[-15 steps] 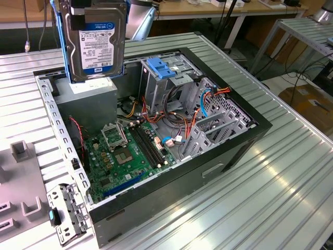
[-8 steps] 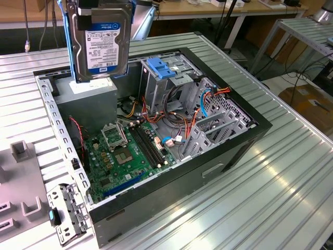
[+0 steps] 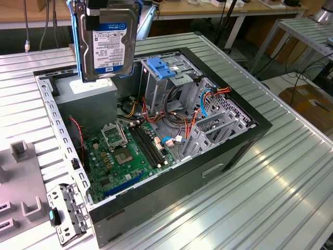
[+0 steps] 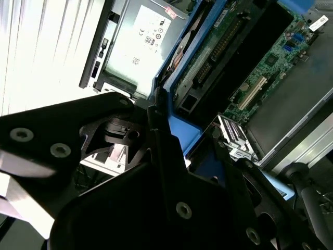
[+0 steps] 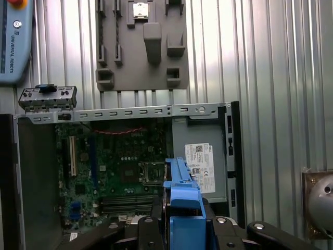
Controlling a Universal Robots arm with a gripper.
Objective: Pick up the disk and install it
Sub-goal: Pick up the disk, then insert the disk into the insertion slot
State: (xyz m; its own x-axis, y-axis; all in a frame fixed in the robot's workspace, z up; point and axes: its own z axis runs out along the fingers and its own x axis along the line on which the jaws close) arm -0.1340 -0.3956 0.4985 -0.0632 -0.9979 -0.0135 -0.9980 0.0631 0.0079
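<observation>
The disk hangs upright in the air over the back left corner of the open computer case, its white label with a blue band facing the exterior view and blue rails down its edges. My gripper is shut on the disk's upper end at the top of that view. In the first wrist view the disk shows edge-on with its blue rail between the black fingers, above the case interior. The second wrist view shows the disk's green circuit side and a blue rail.
Inside the case lie a green motherboard, a tall grey cage with a blue tab and a grey metal box with a white sticker. A grey fixture plate and a small bracket sit on the ribbed table at the exterior view's left.
</observation>
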